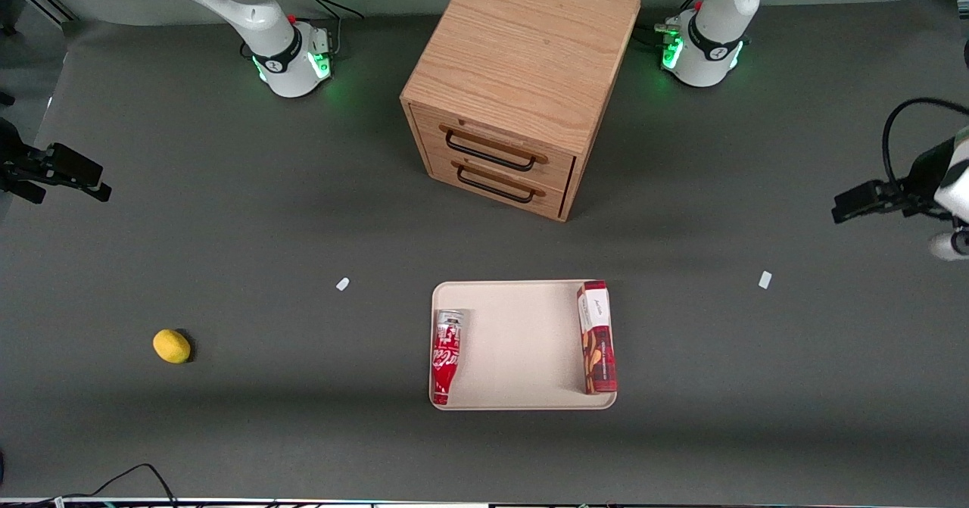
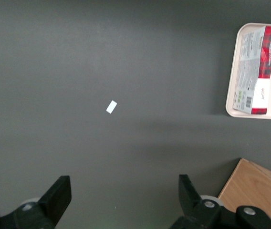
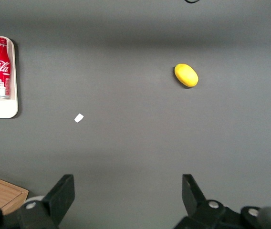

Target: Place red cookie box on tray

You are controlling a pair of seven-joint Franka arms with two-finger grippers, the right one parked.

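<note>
The red cookie box [image 1: 596, 338] lies flat on the cream tray [image 1: 522, 341], along the tray's edge toward the working arm's end. It also shows in the left wrist view [image 2: 255, 71], with its white panel up, on the tray [image 2: 232, 95]. My left gripper [image 1: 848, 207] hangs above the bare table toward the working arm's end, well apart from the tray. In the left wrist view the gripper [image 2: 123, 186] is open and empty, with only grey table between its fingers.
A red Coca-Cola bottle [image 1: 447, 355] lies on the tray's edge toward the parked arm. A wooden two-drawer cabinet [image 1: 515, 76] stands farther from the front camera than the tray. A lemon [image 1: 172, 346] lies toward the parked arm's end. A white tape scrap [image 1: 764, 280] lies on the table.
</note>
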